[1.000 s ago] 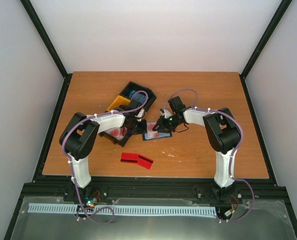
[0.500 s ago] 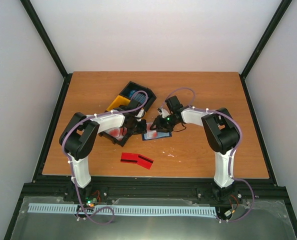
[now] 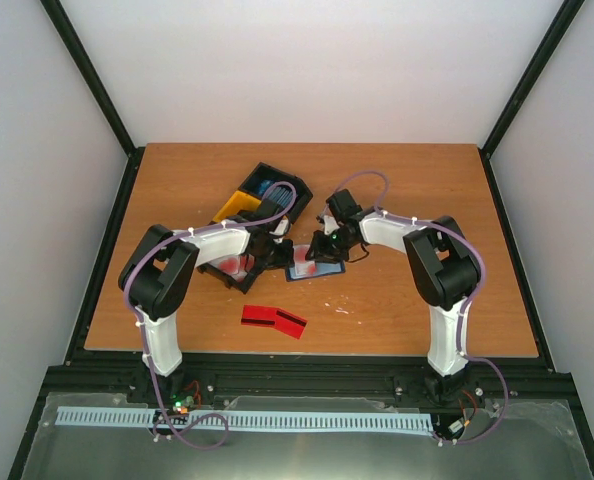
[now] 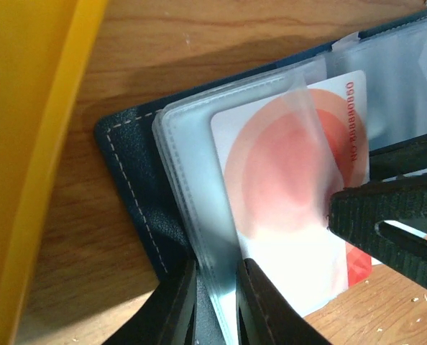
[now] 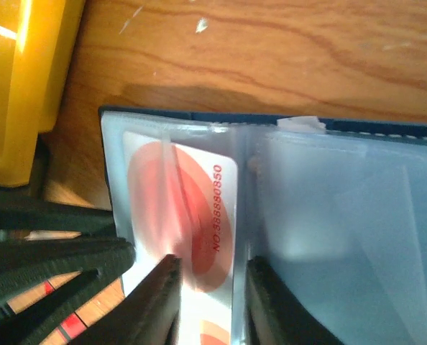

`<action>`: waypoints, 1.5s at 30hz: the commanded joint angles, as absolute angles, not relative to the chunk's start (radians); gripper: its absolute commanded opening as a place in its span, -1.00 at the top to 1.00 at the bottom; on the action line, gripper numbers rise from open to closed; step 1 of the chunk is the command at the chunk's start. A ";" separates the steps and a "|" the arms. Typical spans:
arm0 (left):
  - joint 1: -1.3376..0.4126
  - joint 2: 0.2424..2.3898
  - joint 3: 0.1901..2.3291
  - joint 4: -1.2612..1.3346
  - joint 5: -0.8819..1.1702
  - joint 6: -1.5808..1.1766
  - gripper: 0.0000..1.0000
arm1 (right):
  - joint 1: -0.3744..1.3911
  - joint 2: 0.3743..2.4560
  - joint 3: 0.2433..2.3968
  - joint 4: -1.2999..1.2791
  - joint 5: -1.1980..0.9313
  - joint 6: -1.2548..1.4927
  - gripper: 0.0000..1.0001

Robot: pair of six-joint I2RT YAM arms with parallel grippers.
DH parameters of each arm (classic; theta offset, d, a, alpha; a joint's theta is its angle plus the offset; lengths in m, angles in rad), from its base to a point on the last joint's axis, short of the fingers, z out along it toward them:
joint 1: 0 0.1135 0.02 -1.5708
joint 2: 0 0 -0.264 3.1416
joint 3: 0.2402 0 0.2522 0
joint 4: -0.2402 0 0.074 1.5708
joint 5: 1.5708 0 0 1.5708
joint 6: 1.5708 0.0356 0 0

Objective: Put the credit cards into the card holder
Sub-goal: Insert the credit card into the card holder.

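- Over the last second the right gripper (image 3: 324,245) has edged left and slightly farther, to sit over the card holder (image 3: 312,270), which lies open mid-table.
- Its jaws stand narrowly apart astride one edge of a credit card (image 4: 292,180); whether they pinch it I cannot tell.
- That card sits partway inside a clear sleeve — insertion looks under way, not finished.
- The left gripper (image 4: 217,287) stands part open around the holder's left sleeve edges.
- Two red cards lie nearer — apart from both grippers.
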State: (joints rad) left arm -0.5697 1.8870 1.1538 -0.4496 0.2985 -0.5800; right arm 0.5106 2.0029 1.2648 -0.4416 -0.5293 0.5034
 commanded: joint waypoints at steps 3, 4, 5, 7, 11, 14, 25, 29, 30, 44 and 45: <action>-0.574 1.881 1.141 -0.469 0.293 -0.554 0.64 | 0.527 1.964 1.281 -0.508 -0.445 0.488 0.26; -0.575 1.882 1.141 -0.469 0.294 -0.554 0.64 | 0.527 1.961 1.282 -0.513 -0.439 0.486 0.26; -0.575 1.882 1.141 -0.469 0.295 -0.554 0.64 | 0.528 1.959 1.284 -0.517 -0.433 0.484 0.28; -0.574 1.883 1.141 -0.469 0.295 -0.554 0.64 | 0.530 1.958 1.291 -0.529 -0.421 0.479 0.35; -0.575 1.883 1.141 -0.468 0.295 -0.554 0.65 | 0.535 1.963 1.305 -0.552 -0.384 0.474 0.53; -0.575 1.884 1.141 -0.468 0.297 -0.554 0.65 | 0.542 1.968 1.316 -0.561 -0.368 0.469 0.61; -0.575 1.888 1.141 -0.466 0.303 -0.552 0.66 | 0.549 2.007 1.313 -0.499 -0.511 0.475 0.92; -0.574 1.888 1.140 -0.464 0.304 -0.552 0.66 | 0.549 2.015 1.301 -0.468 -0.565 0.483 0.94; -0.575 1.888 1.140 -0.463 0.307 -0.551 0.66 | 0.549 2.017 1.296 -0.454 -0.594 0.483 0.94; -0.574 1.766 1.110 -0.435 0.277 -0.542 0.52 | 0.545 1.848 1.275 -0.509 -0.246 0.511 0.74; -0.574 1.752 1.107 -0.430 0.277 -0.543 0.51 | 0.545 1.830 1.274 -0.530 -0.195 0.515 0.73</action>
State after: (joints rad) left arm -0.5697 1.8278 1.1084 -0.4427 0.2966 -0.5610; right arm 0.5392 1.9503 1.2823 -0.4923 -0.3973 0.4934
